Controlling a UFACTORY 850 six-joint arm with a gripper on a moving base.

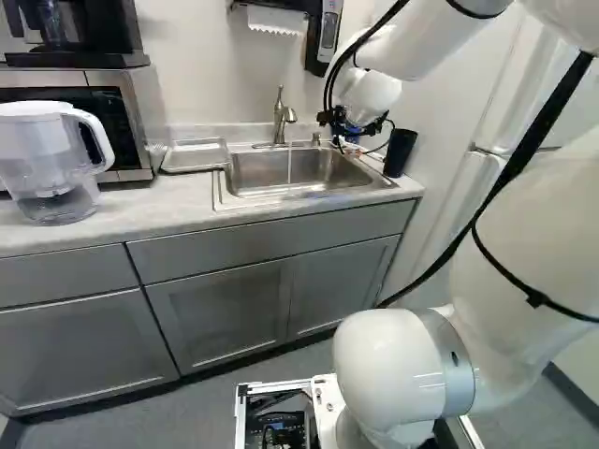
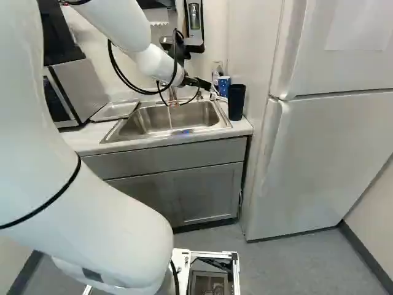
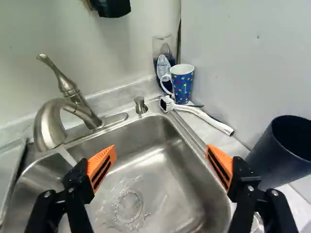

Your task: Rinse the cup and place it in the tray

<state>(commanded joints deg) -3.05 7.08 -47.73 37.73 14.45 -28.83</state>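
Observation:
My gripper (image 2: 199,83) hangs over the sink's right-hand part in the right base view. In the wrist view the gripper (image 3: 161,151) is wide open, nothing between its orange-padded fingers, with the sink basin beyond. A blue mug with coloured dots (image 3: 182,88) stands upright in the back corner, ahead of the fingers. Close beside one finger is a dark, tall cup (image 3: 286,148), open end up; it also shows as a black cup (image 1: 400,152) right of the sink in the left base view. The tray (image 1: 195,155) lies on the counter left of the sink.
Water runs from the faucet (image 3: 73,109) into the sink (image 3: 160,167). A white-handled brush (image 3: 201,114) lies along the sink's edge before the mug; a clear bottle with blue liquid (image 3: 164,60) stands behind it. A water pitcher (image 1: 51,164) and microwave stand farther left; a fridge (image 2: 331,147) stands right.

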